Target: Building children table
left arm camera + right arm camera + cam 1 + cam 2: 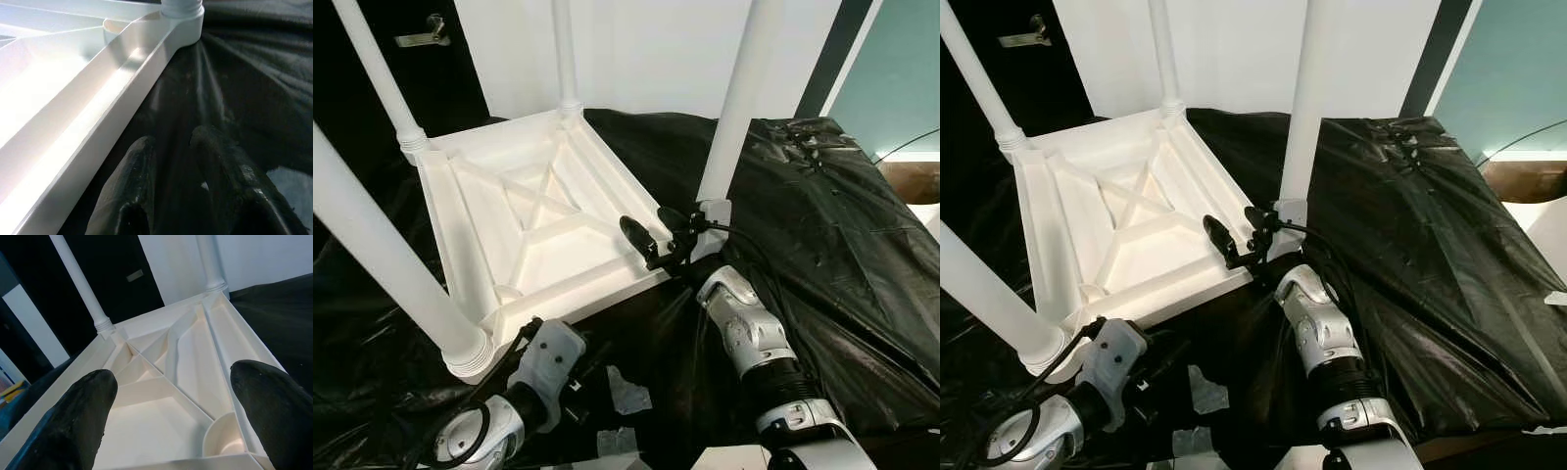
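Observation:
A white plastic children's table (570, 290) lies upside down on a black plastic sheet (822, 225), with its ribbed underside facing up and its white legs (740, 98) standing upright at the corners. My right gripper (651, 227) is open at the table's near right corner, beside the base of that leg; in the right wrist view its fingers (83, 401) spread wide over the ribbed underside (161, 421). My left gripper (173, 139) is low on the sheet beside the near rim (122, 98), fingers close together with nothing between them.
Scraps of clear plastic (626, 390) lie on the sheet near my left arm. A patch of brown floor shows at the far right. Behind the table are a white wall and a dark door with a handle (426, 35).

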`<state>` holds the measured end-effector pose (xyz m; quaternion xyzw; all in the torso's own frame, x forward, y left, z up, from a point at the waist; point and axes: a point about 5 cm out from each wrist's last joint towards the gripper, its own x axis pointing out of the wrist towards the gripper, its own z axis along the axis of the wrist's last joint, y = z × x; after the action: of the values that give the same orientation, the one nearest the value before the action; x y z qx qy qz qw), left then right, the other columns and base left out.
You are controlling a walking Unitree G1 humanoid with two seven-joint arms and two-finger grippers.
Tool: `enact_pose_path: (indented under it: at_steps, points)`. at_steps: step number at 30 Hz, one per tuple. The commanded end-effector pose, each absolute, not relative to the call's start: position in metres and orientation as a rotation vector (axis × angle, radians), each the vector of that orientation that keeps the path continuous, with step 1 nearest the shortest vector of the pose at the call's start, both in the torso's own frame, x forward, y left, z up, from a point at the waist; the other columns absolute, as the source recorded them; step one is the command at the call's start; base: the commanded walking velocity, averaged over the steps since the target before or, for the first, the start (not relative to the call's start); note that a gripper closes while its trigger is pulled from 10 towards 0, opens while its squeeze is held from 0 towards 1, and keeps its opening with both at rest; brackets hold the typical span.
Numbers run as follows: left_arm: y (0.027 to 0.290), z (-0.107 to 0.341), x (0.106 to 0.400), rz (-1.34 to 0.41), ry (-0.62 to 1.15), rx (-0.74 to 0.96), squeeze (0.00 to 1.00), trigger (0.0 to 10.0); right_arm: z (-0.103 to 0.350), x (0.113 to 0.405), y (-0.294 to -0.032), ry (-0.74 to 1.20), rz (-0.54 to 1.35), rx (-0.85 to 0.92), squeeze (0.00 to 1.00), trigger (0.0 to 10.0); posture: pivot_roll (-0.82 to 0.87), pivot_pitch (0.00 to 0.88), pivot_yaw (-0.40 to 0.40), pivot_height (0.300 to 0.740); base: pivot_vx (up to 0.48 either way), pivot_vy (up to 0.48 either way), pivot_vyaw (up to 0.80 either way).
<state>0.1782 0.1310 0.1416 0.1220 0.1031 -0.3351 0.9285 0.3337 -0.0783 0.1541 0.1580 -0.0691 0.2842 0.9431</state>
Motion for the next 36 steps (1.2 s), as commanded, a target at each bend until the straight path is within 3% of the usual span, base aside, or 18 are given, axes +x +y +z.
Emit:
enact_pose_path:
  at_steps: [1, 15, 30, 36]
  points:
    - [0.135, 0.142, 0.172, -0.727, 0.247, 0.268, 0.0, 10.0, 0.151, 0.339, -0.099, -0.144, 0.497, 0.308, 0.0, 10.0, 0.22, 0.055, -0.047, 0.74, 0.0, 0.0, 0.0]
    - [0.162, 0.141, 0.15, -0.753, 0.408, 0.37, 0.0, 10.0, 0.149, 0.353, -0.131, -0.149, 0.385, 0.23, 0.0, 10.0, 0.22, 0.056, -0.035, 0.74, 0.0, 0.0, 0.0]
    - [0.229, 0.162, 0.16, -0.487, 0.435, 0.537, 0.0, 10.0, 0.147, 0.36, -0.153, -0.154, 0.284, 0.191, 0.0, 10.0, 0.21, 0.051, -0.033, 0.74, 0.0, 0.0, 0.0]
    - [0.245, 0.177, 0.182, -0.359, 0.306, 0.588, 0.0, 10.0, 0.144, 0.356, -0.146, -0.15, 0.318, 0.18, 0.0, 10.0, 0.2, 0.044, -0.031, 0.74, 0.0, 0.0, 0.0]
